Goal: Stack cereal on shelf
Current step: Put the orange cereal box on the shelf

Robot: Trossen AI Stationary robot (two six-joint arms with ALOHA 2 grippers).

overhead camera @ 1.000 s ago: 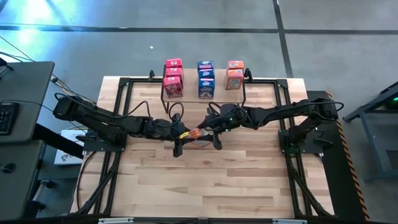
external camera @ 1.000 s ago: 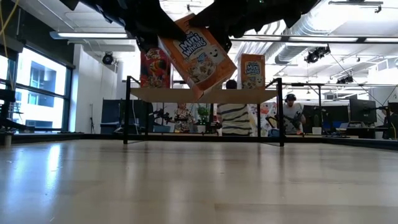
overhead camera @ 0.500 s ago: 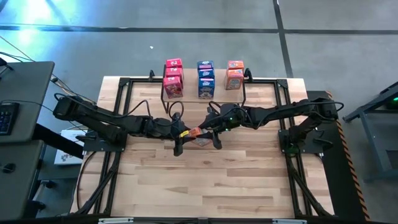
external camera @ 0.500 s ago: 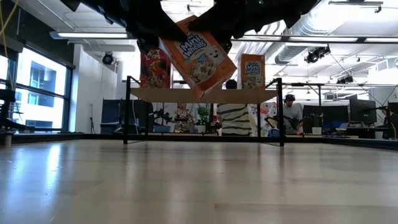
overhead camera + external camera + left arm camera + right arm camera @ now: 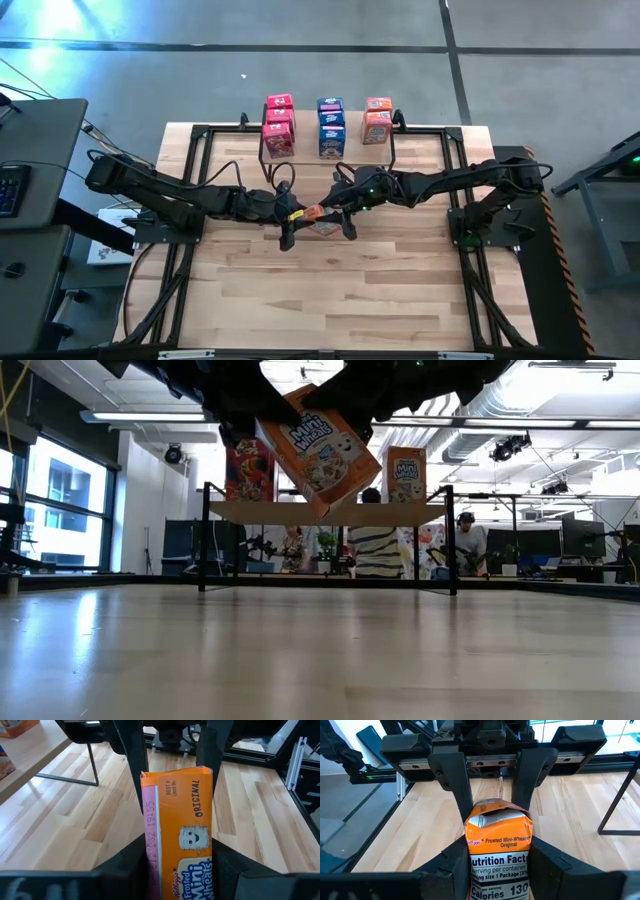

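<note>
Both my left claw (image 5: 291,213) and right claw (image 5: 335,211) pinch the orange box (image 5: 318,450) mid-handover; next the left should release.

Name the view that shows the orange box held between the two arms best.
The low view: the orange box hangs tilted in mid-air, its printed front mostly visible. The high view shows only an orange sliver between the arms. The left wrist view shows its side and one end; the right wrist view its Nutrition Facts panel.
</note>
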